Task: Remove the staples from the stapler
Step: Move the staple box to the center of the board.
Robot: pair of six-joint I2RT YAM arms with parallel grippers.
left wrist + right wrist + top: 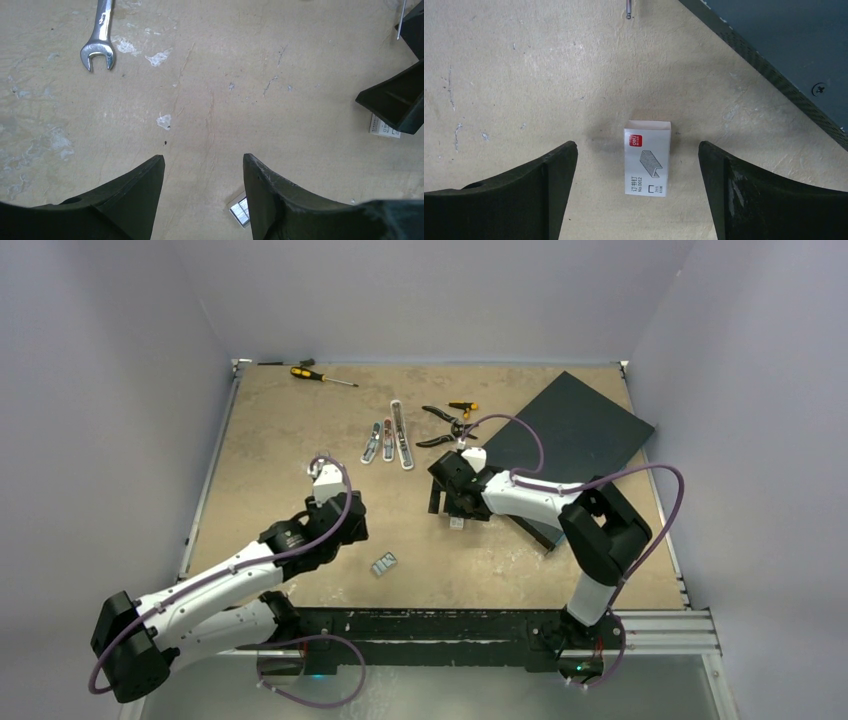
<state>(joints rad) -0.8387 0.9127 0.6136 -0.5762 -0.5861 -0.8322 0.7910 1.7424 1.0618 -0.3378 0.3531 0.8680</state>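
Scuffed tan tabletop (pixel 280 65) with pale scrape marks fills both wrist views, and grey walls close in the overhead view.

The left gripper (pixel 203 157) has its jaws apart with bare table between the tips. The staples (pixel 241 210) lie on the table right at the inner edge of its right-hand finger, low between the jaws. They are partly hidden by that finger, so only a small ribbed grey corner shows. Well ahead of these jaws and off to their left lies a silver open-ended wrench (pixel 100 42). To their right, one dark finger of the other arm juts in, with a corner of a white box tucked under it.

The right gripper (pixel 637 145) has its jaws spread wide, clamped on nothing. The small white box (pixel 647 160) lies flat between them, printed side up, touching neither finger — a gap shows on each side. Ahead and to the right of these jaws, a dark panel (pixel 784 45) with a perforated edge slants across the corner. Straight ahead, a thin metal tip pokes in from the top edge; I cannot tell what it belongs to.

From overhead, beyond both sets of jaws lie slim metal pieces in a row (pixel 388 438), black-handled pliers (pixel 440 425) and a yellow-and-black screwdriver (pixel 320 376) near the far edge. I cannot tell which piece is the stapler.
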